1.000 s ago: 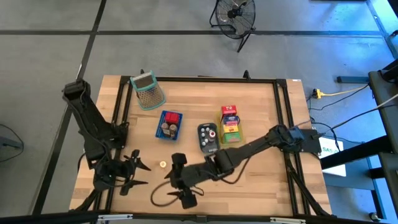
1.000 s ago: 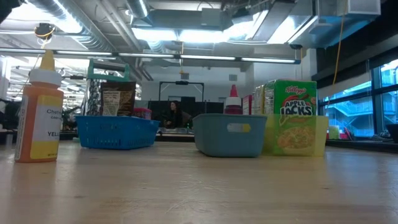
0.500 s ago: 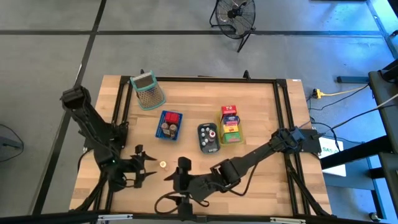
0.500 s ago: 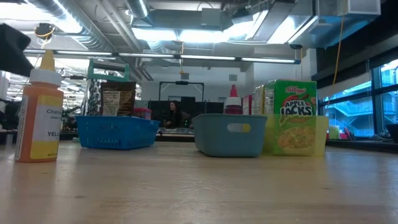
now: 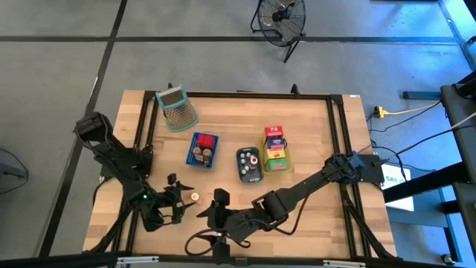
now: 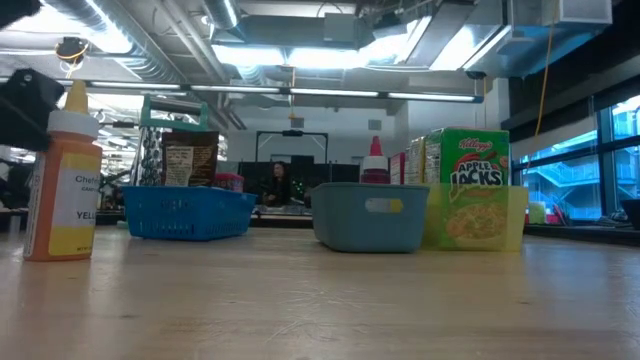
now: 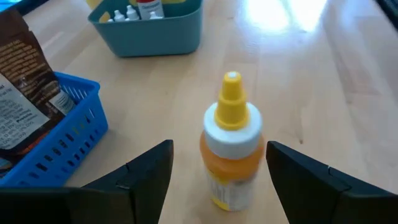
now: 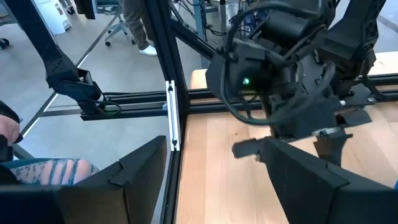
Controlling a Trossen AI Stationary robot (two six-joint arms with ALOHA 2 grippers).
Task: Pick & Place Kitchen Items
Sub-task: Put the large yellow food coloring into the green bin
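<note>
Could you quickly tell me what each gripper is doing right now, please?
Left gripper: open, its fingers on either side of the mustard bottle, not closed on it.
Right gripper: open, holding nothing.

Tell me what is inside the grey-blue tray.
The grey-blue plastic tray holds a small red-capped bottle and several tiny white-capped pieces. In the low view only the upper part of the red-capped bottle shows above its wall; whatever lies beneath them is hidden.

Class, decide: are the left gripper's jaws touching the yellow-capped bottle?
Apart. In the left wrist view, the left gripper has its jaws open around the yellow-capped bottle, with bare table visible between each jaw and the bottle.
</note>
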